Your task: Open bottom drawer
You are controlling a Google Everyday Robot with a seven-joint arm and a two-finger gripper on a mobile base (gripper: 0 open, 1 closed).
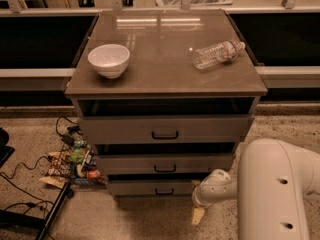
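— Where is the bottom drawer (pixel 135 188)?
— Lowest of the three in the grey cabinet (pixel 125 130), just above the floor, with its small dark handle (pixel 164 191) at the middle of the front.
— And the gripper (pixel 198 215)?
— Low by the cabinet's right front corner, just beside that drawer's right end and apart from the handle. It is open.
— On the bench (pixel 165 44)?
— A white bowl (pixel 108 60) on the left, a plastic bottle (pixel 217 54) lying on the right.
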